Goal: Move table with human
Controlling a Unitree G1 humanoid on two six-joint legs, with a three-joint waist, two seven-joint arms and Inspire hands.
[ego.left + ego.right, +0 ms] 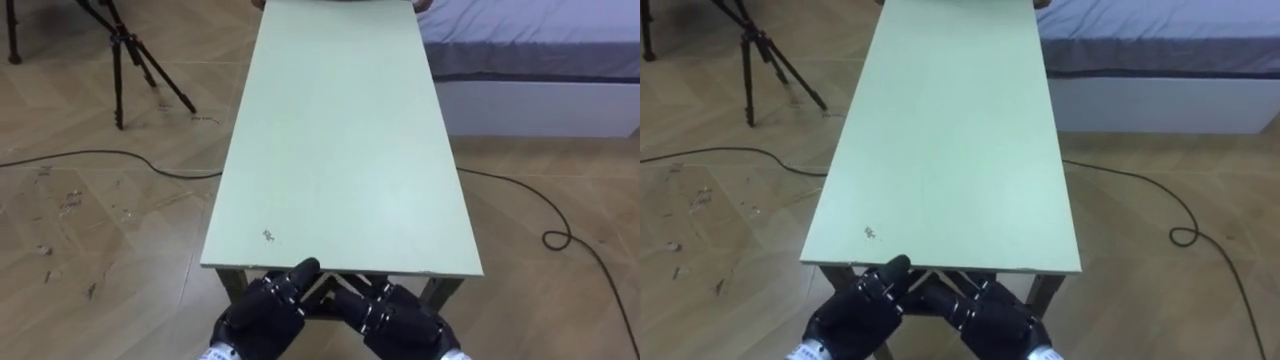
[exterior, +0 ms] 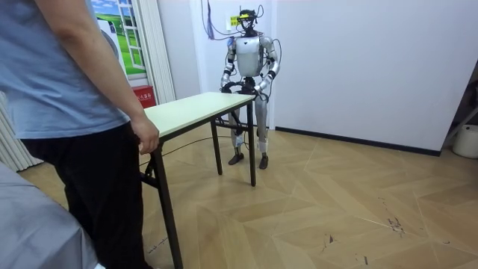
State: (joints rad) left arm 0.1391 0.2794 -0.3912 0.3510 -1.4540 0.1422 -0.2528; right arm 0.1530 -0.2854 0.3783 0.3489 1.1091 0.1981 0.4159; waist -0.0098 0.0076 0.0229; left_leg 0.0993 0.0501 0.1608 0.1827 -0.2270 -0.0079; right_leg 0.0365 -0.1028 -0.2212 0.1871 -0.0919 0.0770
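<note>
Closest and low: left hand [image 1: 262,318] and right hand [image 1: 402,322], side by side just beneath the near short edge of the table [image 1: 340,150]; both open. Table stretching lengthwise ahead, between tripod [image 1: 125,50] and bed [image 1: 530,60]. At the far end, person's hand [image 2: 146,137] on the edge.

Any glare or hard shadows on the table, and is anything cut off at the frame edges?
Left eye view: table evenly lit, no glare or hard shadow, far end cut by the top edge; left hand and right hand dark at its near end. Room view: even light, person cropped at the room view's left.
</note>
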